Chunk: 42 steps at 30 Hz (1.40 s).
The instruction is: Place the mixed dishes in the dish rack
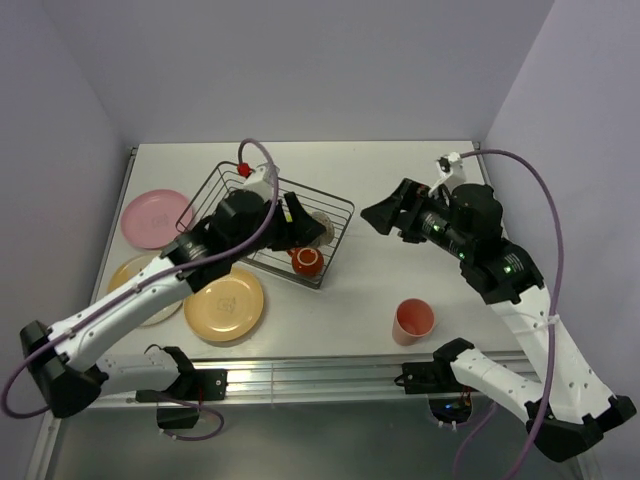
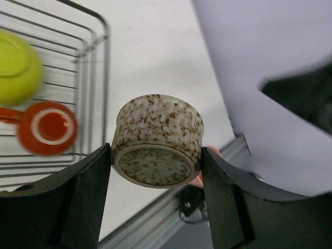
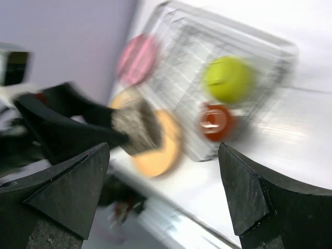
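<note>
- The white table [image 1: 400, 270] is boxed in by plain pale lilac walls [image 1: 300, 60] on the left, far and right sides. A metal rail [image 1: 330, 370] runs along its near edge.
- The dish rack [image 1: 338, 207] sits left of the middle of the table, turned at an angle. The red mug [image 1: 307, 261] and the lime-green bowl [image 2: 15, 72] are inside it.
- The left end effector [image 2: 155, 171] pinches the speckled cup [image 2: 158, 129] by its sides, held in the air at the rack's right part.
- The right end effector [image 1: 388, 212] hangs to the right of the rack with its fingers spread wide and nothing between them.
- The pink plate [image 1: 155, 217], the cream plate [image 1: 130, 275] and the orange plate [image 1: 225, 303] lie flat left of the rack.
- The pink tumbler [image 1: 414, 322] stands upright near the front edge.
</note>
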Tool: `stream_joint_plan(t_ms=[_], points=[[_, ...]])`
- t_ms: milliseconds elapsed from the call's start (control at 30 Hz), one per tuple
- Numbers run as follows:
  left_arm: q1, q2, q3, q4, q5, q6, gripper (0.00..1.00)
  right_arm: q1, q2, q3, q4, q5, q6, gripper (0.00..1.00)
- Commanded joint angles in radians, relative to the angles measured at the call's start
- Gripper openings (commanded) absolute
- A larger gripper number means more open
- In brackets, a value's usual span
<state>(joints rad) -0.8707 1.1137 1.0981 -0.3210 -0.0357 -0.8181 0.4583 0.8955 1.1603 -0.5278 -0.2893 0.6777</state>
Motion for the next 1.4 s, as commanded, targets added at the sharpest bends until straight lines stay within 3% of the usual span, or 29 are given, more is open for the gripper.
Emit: stream_joint_plan(t_ms=[0, 233, 600, 1233, 1300, 1333, 1367], points=[[0.047, 0.145, 0.150, -0.212, -0.119, -0.061, 0.00, 0.000, -0.053, 0.045, -0.218, 0.415, -0.098, 0.93], [0.088, 0.431, 0.432, -0.339, -0.182, -0.073, 0.00, 0.000, -0.081, 0.049, -0.314, 0.529, -0.148, 0.93], [0.127, 0.741, 0.591, -0.382, -0.167, -0.058, 0.00, 0.000, -0.142, -0.013, -0.322, 0.536, -0.164, 0.92], [0.128, 0.942, 0.712, -0.371, -0.096, -0.004, 0.00, 0.000, -0.159, -0.074, -0.282, 0.521, -0.190, 0.92], [0.128, 0.954, 0.718, -0.372, -0.069, -0.001, 0.07, 0.000, -0.155, -0.079, -0.282, 0.524, -0.188, 0.92], [0.128, 0.957, 0.715, -0.371, -0.066, -0.006, 0.25, 0.000, -0.155, -0.080, -0.282, 0.526, -0.188, 0.92], [0.128, 0.957, 0.706, -0.365, -0.063, -0.006, 0.32, 0.000, -0.152, -0.082, -0.282, 0.523, -0.188, 0.92]])
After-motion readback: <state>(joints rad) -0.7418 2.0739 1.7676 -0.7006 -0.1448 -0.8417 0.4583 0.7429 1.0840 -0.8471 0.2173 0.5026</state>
